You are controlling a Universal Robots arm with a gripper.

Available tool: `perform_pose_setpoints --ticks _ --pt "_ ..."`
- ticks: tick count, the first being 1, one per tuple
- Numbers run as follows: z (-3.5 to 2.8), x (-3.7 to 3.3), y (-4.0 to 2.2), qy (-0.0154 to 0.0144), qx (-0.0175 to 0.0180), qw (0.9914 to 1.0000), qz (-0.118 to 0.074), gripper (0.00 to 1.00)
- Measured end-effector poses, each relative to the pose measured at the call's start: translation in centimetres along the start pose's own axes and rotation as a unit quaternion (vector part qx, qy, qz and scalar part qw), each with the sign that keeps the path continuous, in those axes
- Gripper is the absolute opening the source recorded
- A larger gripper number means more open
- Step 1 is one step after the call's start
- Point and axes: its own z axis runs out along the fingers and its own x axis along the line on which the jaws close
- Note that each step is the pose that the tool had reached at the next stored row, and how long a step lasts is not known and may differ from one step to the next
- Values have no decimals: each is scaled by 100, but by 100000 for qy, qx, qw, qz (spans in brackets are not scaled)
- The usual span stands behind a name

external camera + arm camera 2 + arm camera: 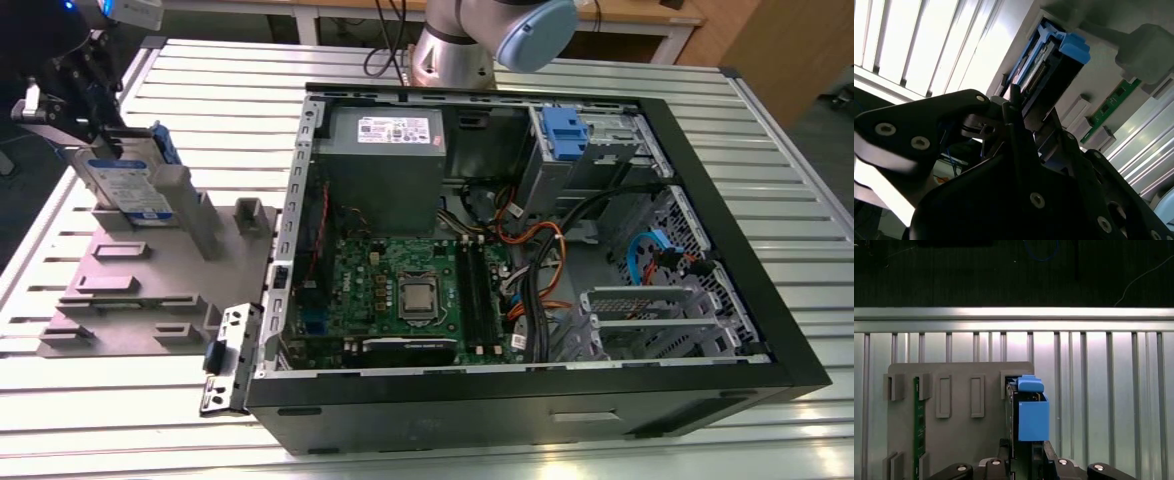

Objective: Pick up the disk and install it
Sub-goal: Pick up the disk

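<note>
The disk (131, 187) is stood on edge in a slot of the grey fixture plate (127, 290), which lies on the slatted table (134, 430) at the exterior view's left of the open computer case (787, 345); the disk is not yet in the case. The gripper (64, 108) is set over the disk's upper end. In the first wrist view the jaws are seen on either side of the disk; they appear to be clamped on it, though the contact faces themselves are hidden.

The disk is judged rigid and fairly heavy for its size; the bare metal faces are likely to be slippery; the unit is to be treated as shock-sensitive (no knocks against the slot walls or the case frame). Hold is best taken across the two flat faces, near the middle of the upper edge; the blue rails (1032, 417) are thin plastic and are to be left free; the connector (1036, 75) is to be avoided.
</note>
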Motion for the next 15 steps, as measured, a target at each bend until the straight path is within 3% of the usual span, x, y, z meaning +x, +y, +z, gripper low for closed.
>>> perform_pose_setpoints --ticks 15 --pt "0 0 -6 -6 6 100000 -4 35"
